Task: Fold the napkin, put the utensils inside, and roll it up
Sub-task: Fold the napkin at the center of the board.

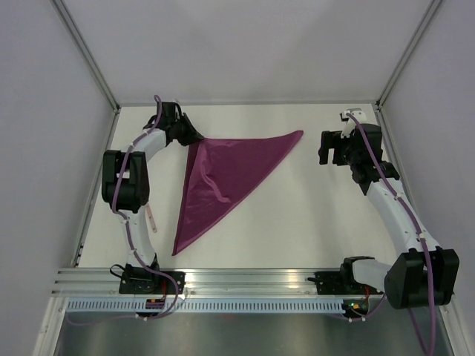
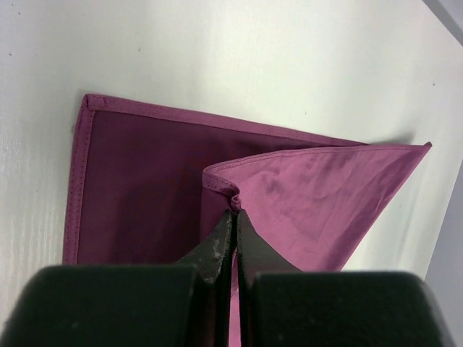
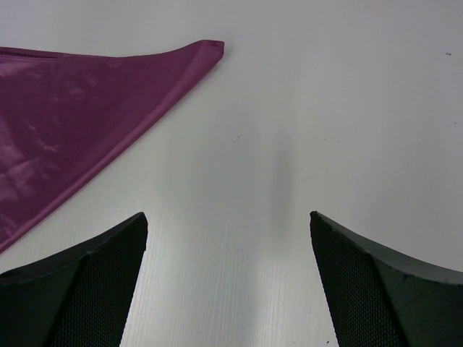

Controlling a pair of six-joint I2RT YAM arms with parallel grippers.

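Our left tool (image 2: 233,214) was pinched shut on a hemmed edge of the napkin (image 2: 145,188), which lay folded into a triangle across the middle of the desk (image 1: 297,215). We're guessing that was so we could tug the top layer flat. Our right tool (image 3: 226,217) hung wide apart and empty near the napkin's right tip, and one pale utensil (image 1: 151,219) lay beside the left arm (image 1: 126,178).
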